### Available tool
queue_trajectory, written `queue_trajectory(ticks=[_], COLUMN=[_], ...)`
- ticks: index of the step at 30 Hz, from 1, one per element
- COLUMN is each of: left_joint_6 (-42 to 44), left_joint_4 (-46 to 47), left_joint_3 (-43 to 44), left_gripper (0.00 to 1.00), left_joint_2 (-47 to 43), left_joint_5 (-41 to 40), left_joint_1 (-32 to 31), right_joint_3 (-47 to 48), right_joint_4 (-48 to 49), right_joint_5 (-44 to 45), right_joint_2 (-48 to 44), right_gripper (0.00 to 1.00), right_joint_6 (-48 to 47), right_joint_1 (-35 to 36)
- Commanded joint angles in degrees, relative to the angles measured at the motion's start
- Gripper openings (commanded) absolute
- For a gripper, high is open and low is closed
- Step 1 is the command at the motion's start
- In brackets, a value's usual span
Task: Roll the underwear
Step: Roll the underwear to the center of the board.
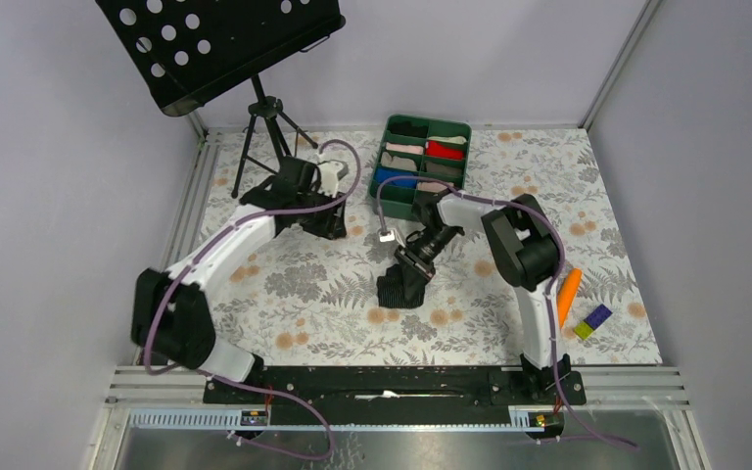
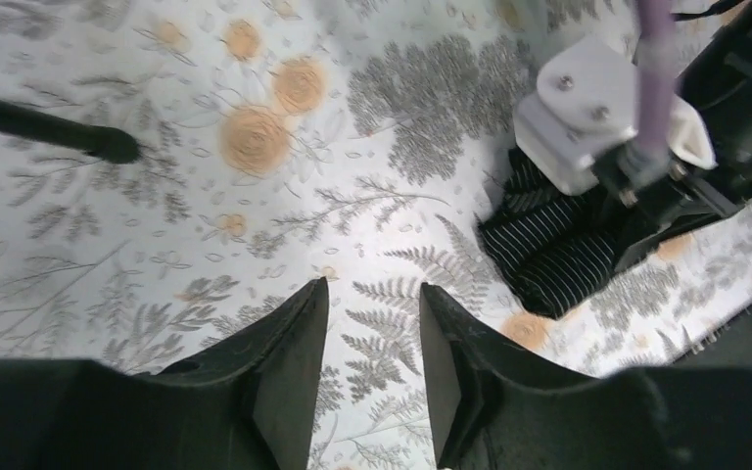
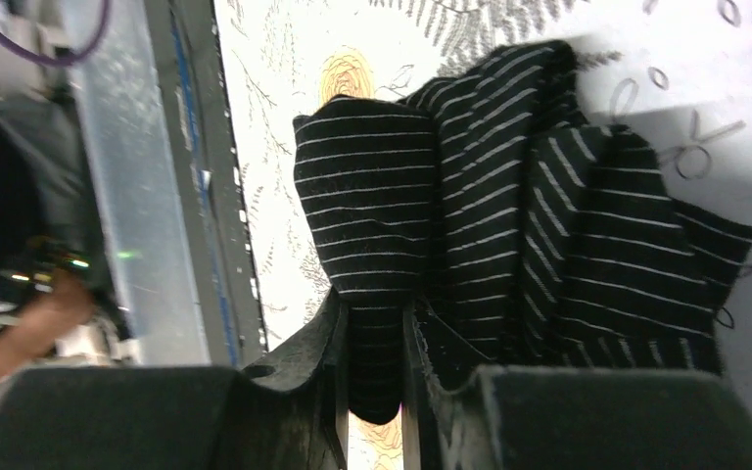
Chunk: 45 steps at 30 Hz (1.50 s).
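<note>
The underwear (image 1: 399, 292), black with fine pale stripes, lies bunched on the floral table a little right of centre. My right gripper (image 1: 413, 270) is down on its upper edge. In the right wrist view my right gripper (image 3: 374, 305) is shut on a fold of the underwear (image 3: 548, 215), and the rest of the cloth spreads crumpled to the right. My left gripper (image 1: 336, 231) hovers at the back left, apart from the garment. In the left wrist view my left gripper (image 2: 372, 286) is open over bare table, with the underwear (image 2: 558, 259) off to its right.
A green divided tray (image 1: 382, 166) of small cloth rolls stands at the back centre. A black music stand (image 1: 220, 44) on a tripod (image 2: 49, 127) is at the back left. An orange piece (image 1: 568, 294) and purple-yellow blocks (image 1: 590, 321) lie at the right.
</note>
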Motion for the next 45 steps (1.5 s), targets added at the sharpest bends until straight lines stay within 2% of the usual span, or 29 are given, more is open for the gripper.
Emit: queue_trajectory(ticks=[1, 5, 8, 11, 16, 21, 26, 30, 33, 36, 38, 39, 42, 43, 45], left_joint_6=[0.5, 17.55, 30.35, 37.22, 37.76, 37.67, 39.61, 40.6, 40.81, 41.0, 41.55, 41.69, 41.69, 41.46, 41.69], left_joint_4=[13.95, 18.07, 18.12, 19.32, 25.02, 28.95, 29.16, 29.35, 29.36, 28.43, 27.52, 26.81, 22.52, 20.48, 15.92], left_joint_3=[-8.07, -14.73, -17.18, -18.25, -18.95, -18.51, -17.91, -17.28, -16.52, -15.94, -15.97, -15.89, -14.44, -13.17, -11.02], left_gripper=[0.47, 0.51, 0.53, 0.54, 0.57, 0.62, 0.61, 0.54, 0.38, 0.28, 0.18, 0.14, 0.01, 0.0, 0.0], left_joint_2=[-12.47, -16.38, -14.04, -10.64, -4.99, -0.35, 3.71, 7.1, 9.29, 10.98, 11.63, 11.83, 12.43, 12.69, 13.6], left_joint_5=[-6.84, 2.01, 4.52, 8.56, 15.28, 14.72, 14.14, 12.88, 11.74, 10.25, 9.84, 10.07, 11.14, 11.73, 13.32], left_joint_1=[-1.53, -9.32, -15.29, -19.39, -22.57, -23.35, -23.81, -24.76, -25.55, -26.18, -26.34, -26.33, -26.2, -25.99, -25.38], right_joint_3=[3.44, 4.82, 5.08, 5.77, 6.55, 6.12, 6.19, 6.3, 6.22, 5.99, 7.38, 9.02, 16.72, 20.22, 23.91], right_joint_4=[-4.71, -8.84, -9.57, -9.5, -9.4, -8.91, -8.9, -8.91, -8.81, -8.77, -9.27, -10.43, -17.46, -19.29, -21.18], right_joint_5=[0.01, 1.1, 1.19, 1.45, 1.79, 1.85, 1.82, 1.82, 1.73, 0.71, -0.1, -0.94, -3.71, -3.49, -2.84], right_joint_2=[6.65, 11.47, 13.49, 14.45, 15.37, 15.08, 15.07, 15.19, 14.97, 12.79, 10.32, 8.77, 5.37, 4.31, 1.48], right_gripper=[0.01, 0.01, 0.01, 0.01, 0.01, 0.01, 0.01, 0.01, 0.01, 0.04, 0.14, 0.23, 0.4, 0.46, 0.5], right_joint_6=[1.84, 1.26, 1.43, 2.37, 3.43, 3.8, 3.89, 3.98, 3.91, 3.04, 4.32, 4.44, 2.66, 2.47, 1.85], right_joint_1=[-2.4, -3.51, -4.2, -4.41, -4.52, -4.52, -4.56, -4.53, -4.58, -4.61, -4.74, -5.07, -6.89, -7.64, -9.58])
